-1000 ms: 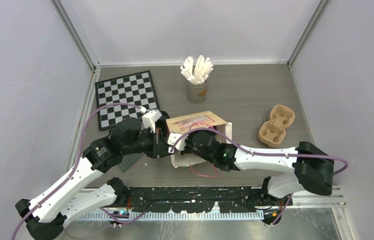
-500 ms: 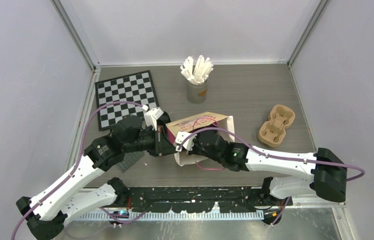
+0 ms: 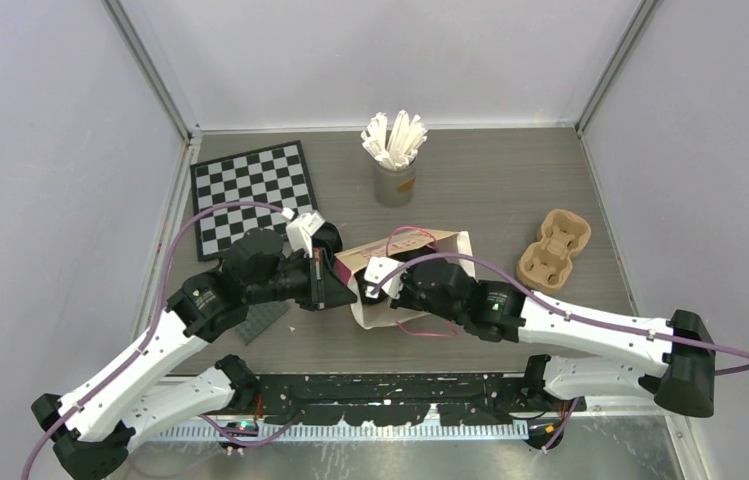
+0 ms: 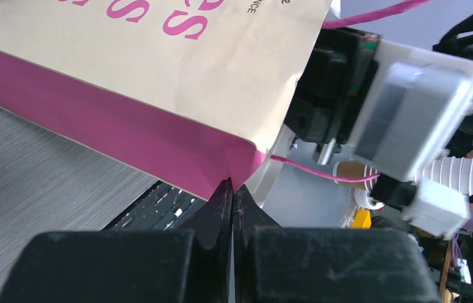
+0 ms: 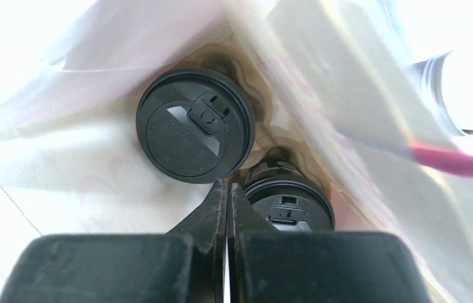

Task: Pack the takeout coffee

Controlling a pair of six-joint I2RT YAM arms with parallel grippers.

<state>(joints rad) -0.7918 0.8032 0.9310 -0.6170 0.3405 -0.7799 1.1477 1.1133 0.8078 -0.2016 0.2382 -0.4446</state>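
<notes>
Pink paper bag (image 3: 420, 243) sits mid tabletop (image 3: 510, 180), tipped w/ its open mouth toward the arm bases. Left tool (image 4: 232, 192) is pinched narrow on the bag's lower corner at the mouth, fingertips together on the paper fold. Right tool (image 5: 227, 188) is at the bag mouth, pointing inside, fingers pressed together w/ nothing between them.

2 coffee cups stand inside the bag, black lids facing the right wrist cam. Cup 1 (image 5: 194, 126) is just past the right tool's tips, up and slightly left of them. Cup 2 (image 5: 289, 202) is just to the tips' right. Tips sit in the gap btwn the 2 lids; can't tell if they touch either. Both cups rest against smth brownish; can't tell what.

Elsewhere: pulp cup carrier (image 3: 553, 248) right of the bag, apart from it; grey cup of white sticks (image 3: 395, 180) behind the bag; checkerboard (image 3: 253, 190) at far left.
</notes>
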